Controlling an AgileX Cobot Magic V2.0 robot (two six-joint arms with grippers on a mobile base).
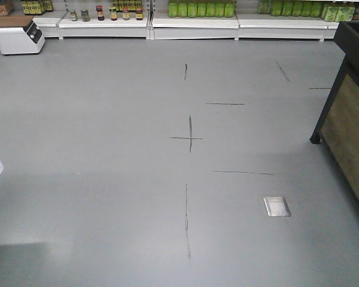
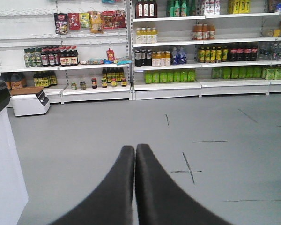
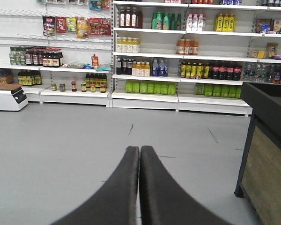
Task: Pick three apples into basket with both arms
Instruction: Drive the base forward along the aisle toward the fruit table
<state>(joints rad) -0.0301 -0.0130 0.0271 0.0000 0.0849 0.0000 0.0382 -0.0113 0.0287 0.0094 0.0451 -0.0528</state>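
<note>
The floor [image 1: 107, 149] is plain grey, with thin dark lines [image 1: 186, 221] and a dark cross [image 1: 190, 138] drawn on it. The shelves [image 2: 168, 86] are white. One row of bottles [image 2: 171, 76] is bright green. The left end effector [image 2: 135, 152] and the right end effector [image 3: 139, 153] are black. The counter [image 3: 267, 164] has a black frame and a brown wood-grain panel. The machine [image 2: 33, 105] is white with a brown top.

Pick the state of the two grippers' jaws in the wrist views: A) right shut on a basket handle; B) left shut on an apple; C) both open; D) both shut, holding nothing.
D: the left gripper and the right gripper each show jaws pressed together with nothing between them.
</note>
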